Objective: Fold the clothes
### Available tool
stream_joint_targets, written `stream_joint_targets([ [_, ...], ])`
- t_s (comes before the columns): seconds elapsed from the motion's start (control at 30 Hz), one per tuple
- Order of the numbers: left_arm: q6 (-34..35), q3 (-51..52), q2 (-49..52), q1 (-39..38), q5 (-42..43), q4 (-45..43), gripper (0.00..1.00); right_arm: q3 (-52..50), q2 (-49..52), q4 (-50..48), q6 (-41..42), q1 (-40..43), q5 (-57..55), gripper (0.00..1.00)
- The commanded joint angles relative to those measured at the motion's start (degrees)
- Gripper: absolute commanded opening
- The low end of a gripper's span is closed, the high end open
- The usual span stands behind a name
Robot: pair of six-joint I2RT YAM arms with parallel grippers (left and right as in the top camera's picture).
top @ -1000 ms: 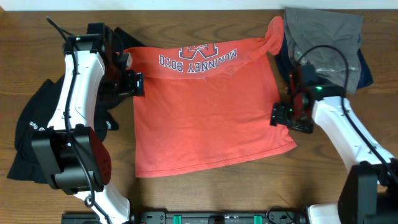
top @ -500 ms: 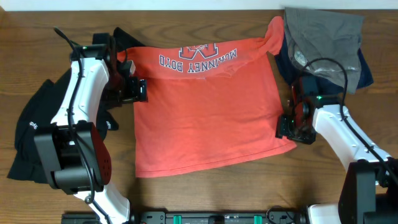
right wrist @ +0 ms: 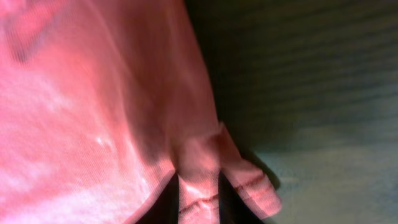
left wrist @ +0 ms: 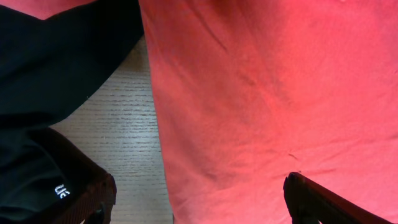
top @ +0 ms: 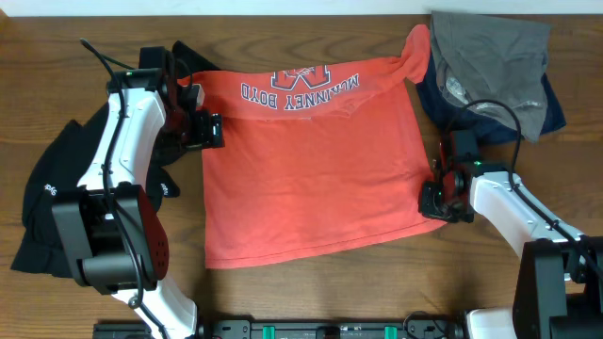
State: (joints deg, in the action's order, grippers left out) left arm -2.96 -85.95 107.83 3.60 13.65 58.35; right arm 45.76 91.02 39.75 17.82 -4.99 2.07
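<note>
Overhead, the orange-red T-shirt [top: 311, 169] lies spread flat mid-desk [top: 330, 287], lettering along its far edge, with a black top [top: 57, 188] bunched at the left and a grey garment [top: 490, 47] at the far right. The left gripper [top: 209, 130] stands wide open over the shirt's left edge, holding nothing. The right gripper [top: 431, 200] is closed, pinching the shirt's right hem.

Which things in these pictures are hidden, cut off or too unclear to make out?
- Overhead: the left arm hides part of the black top; its logo is too small to read.
- Left wrist: the bottom edge cuts off all but the fingertips of the left tool.
- Right wrist: blurred; the right tool pinches the T-shirt hem, fingers barely seen.
</note>
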Motion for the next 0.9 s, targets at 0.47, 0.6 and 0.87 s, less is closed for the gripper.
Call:
stream_joint_targets([
  [0.47, 0.26, 0.24, -0.02, 0.13, 0.70, -0.63, 0.88, 0.79, 0.00, 4.04, 0.61, -1.75, -3.08, 0.40],
  [0.6, 0.26, 0.24, -0.02, 0.13, 0.70, -0.68, 0.88, 0.31, 0.02, 5.73, 0.81, -1.55, -4.63, 0.46],
  [0.87, 0.24, 0.24, 0.00, 0.15, 0.70, -0.83, 0.88, -0.74, 0.07, 3.26, 0.98, -2.95, -1.11, 0.27],
])
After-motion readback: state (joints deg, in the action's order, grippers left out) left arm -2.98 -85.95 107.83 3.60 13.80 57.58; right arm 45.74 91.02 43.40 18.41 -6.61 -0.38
